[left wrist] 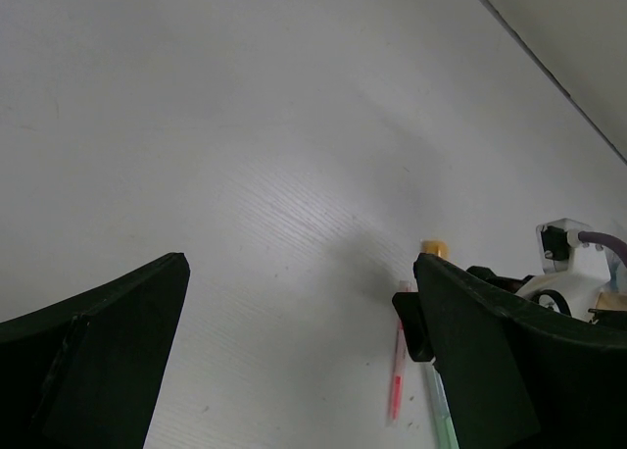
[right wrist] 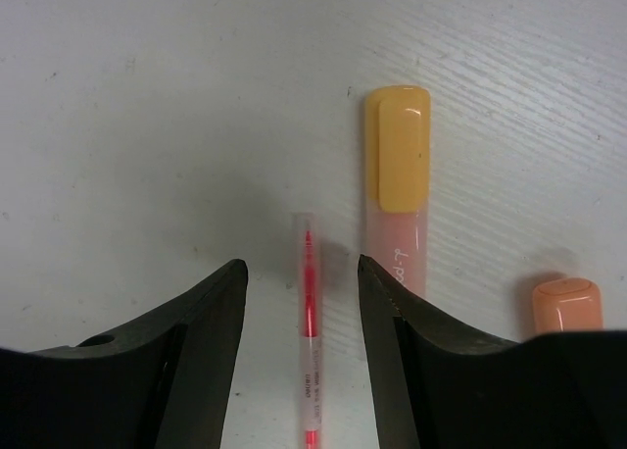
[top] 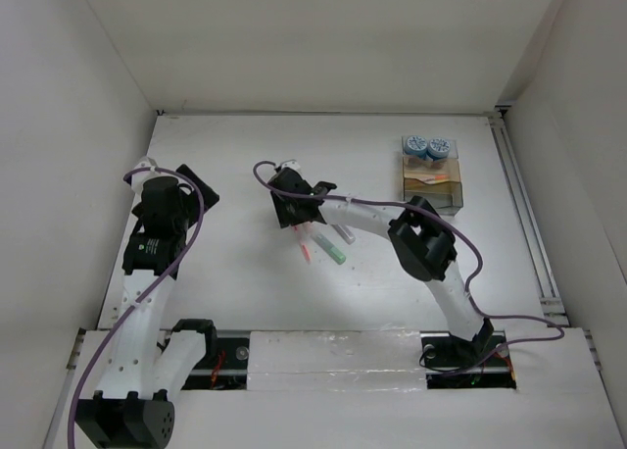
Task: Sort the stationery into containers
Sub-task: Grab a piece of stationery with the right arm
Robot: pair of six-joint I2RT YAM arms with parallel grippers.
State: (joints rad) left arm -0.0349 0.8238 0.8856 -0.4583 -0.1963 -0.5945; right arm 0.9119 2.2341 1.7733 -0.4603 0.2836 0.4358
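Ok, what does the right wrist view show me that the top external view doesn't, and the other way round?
Right wrist only: the open right gripper straddles the red pen with gaps either side; a yellow-capped marker lies beside it, an orange cap further right. Top external only: the organizer box at far right, two blue tubs at its far end, a green pen. Both: the red pen on the table, right gripper over it.

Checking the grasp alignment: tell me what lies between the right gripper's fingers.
A slim red pen, flat on the table, clear of both fingers; the right wrist view shows it.
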